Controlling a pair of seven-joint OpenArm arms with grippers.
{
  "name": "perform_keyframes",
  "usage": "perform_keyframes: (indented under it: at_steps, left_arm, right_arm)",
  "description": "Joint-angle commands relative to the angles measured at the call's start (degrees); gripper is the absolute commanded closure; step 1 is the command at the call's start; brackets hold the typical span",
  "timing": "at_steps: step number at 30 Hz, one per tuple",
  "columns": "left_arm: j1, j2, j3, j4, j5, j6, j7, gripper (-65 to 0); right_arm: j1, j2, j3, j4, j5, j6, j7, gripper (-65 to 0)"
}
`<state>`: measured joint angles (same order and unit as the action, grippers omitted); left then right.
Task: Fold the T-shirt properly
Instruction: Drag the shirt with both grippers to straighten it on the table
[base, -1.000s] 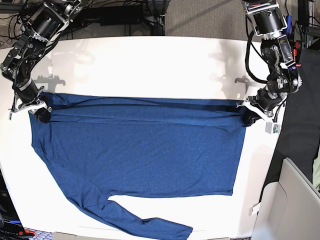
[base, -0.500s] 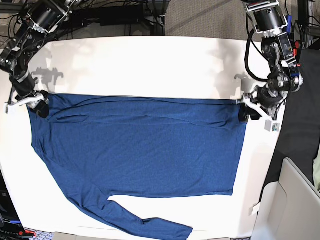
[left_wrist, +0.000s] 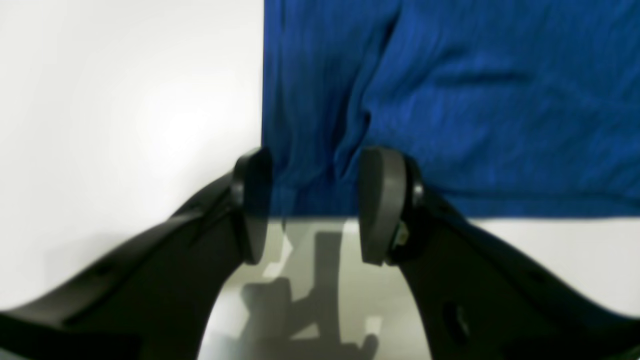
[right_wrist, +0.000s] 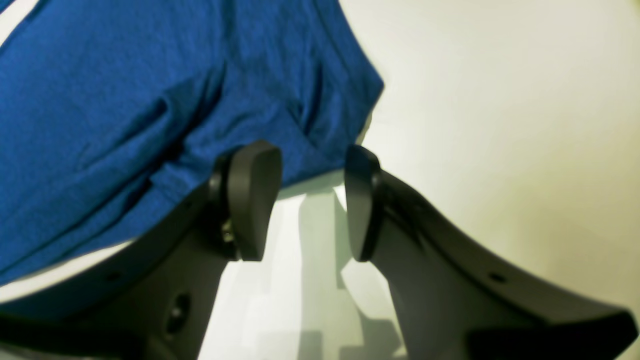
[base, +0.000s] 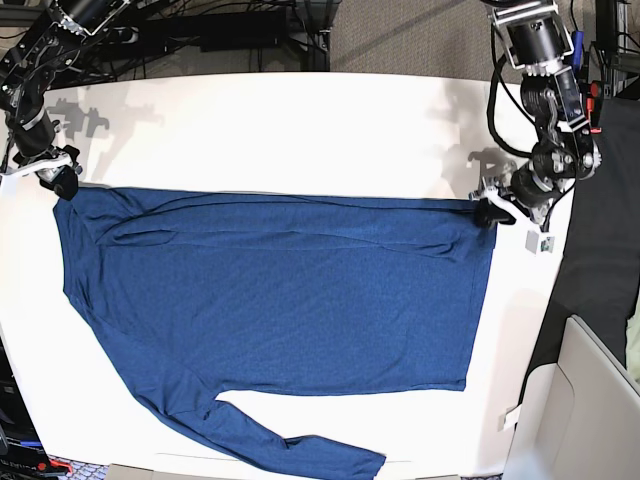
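Letting go: both grippers are now sitting parted and off the T-shirt (base: 270, 300), which was pinched 1 s ago.
L gripper (left_wrist: 315, 205) and R gripper (right_wrist: 310, 200) are hovering w/ jaws apart, holding nothing; shirt is lying flat on the white table (base: 300, 130), top edge straighter, bare table beyond it.

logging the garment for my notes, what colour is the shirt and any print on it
Dark blue T-shirt, faintly heathered, no print visible; best seen in the base view.
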<state>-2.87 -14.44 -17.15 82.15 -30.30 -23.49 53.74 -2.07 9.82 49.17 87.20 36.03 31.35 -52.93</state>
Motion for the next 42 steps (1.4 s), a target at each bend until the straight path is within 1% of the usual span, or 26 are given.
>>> perform_keyframes:
  at_steps: [1,7,16,19,21,23,25,27,30,32,39,40,41,42]
  left_arm:
    - [-1.21,-0.73,-0.13,-0.17,-0.51,-0.12,-0.86,-27.7]
    - [-3.15,-0.64,-0.13,-4.48,-0.60,-0.12,-1.30,-27.7]
    - [-3.24,-0.55,0.05,-7.56,-0.68,-0.38,-0.94,-27.0]
    - [-2.71,-0.55,0.05,-7.56,-0.68,-0.47,-0.94,-21.1]
    - [-2.71,-0.55,0.05,-7.64,-0.68,-0.47,-0.86,-14.3]
    - [-2.71,-0.55,0.05,-7.73,-0.68,-0.47,-0.86,-9.1]
    - [-2.71,-0.55,0.05,-7.73,-0.68,-0.47,-0.77,-6.0]
    - [-2.71,-0.64,0.05,-7.64,-0.68,-0.47,-0.77,-5.7]
    - [-2.80,-0.64,0.05,-7.56,-0.68,-0.47,0.81,-5.7]
    - [-2.97,-0.64,0.05,-7.56,-0.68,-0.47,2.04,-5.7]
    - [-3.06,-0.64,0.05,-7.56,-0.68,-0.47,2.40,-5.3]
    - [-3.06,-0.64,0.05,-7.56,-0.68,-0.47,2.40,-4.7]
    - [-3.06,-0.64,0.05,-7.56,-0.68,-0.47,2.40,-3.5]
    - [-2.97,-0.64,0.05,-7.56,-0.68,-0.47,2.48,-2.2]
  right_arm:
    - [0.61,1.12,0.28,1.02,1.29,0.51,1.45,-25.8]
    - [0.79,1.03,0.28,1.02,1.29,0.51,1.45,-25.8]
    - [0.88,0.77,0.20,0.93,1.20,0.43,1.45,-25.8]
    - [1.58,0.77,0.11,0.58,1.20,0.34,1.45,-25.8]
    - [1.85,0.86,0.02,-1.00,1.20,0.34,1.45,-25.8]
    - [2.99,0.86,0.02,-2.76,1.20,0.25,1.45,-25.8]
    - [3.60,1.03,0.02,-4.78,1.20,-1.16,1.45,-25.8]
    - [4.92,1.03,0.02,-6.36,1.20,-4.06,1.45,-25.8]
    - [5.54,1.03,0.11,-8.03,1.20,-6.61,1.45,-25.8]
    - [6.59,1.03,0.11,-8.65,1.20,-6.87,1.45,-25.8]
    - [9.93,0.68,-0.16,-13.75,1.11,-7.13,1.45,-24.9]
    - [10.20,0.68,-0.42,-14.36,1.11,-7.13,1.37,-22.6]
    - [10.46,0.68,-1.39,-14.54,1.11,-7.13,1.37,-17.9]
    - [10.55,0.94,-2.44,-14.54,1.20,-7.13,1.37,-11.6]
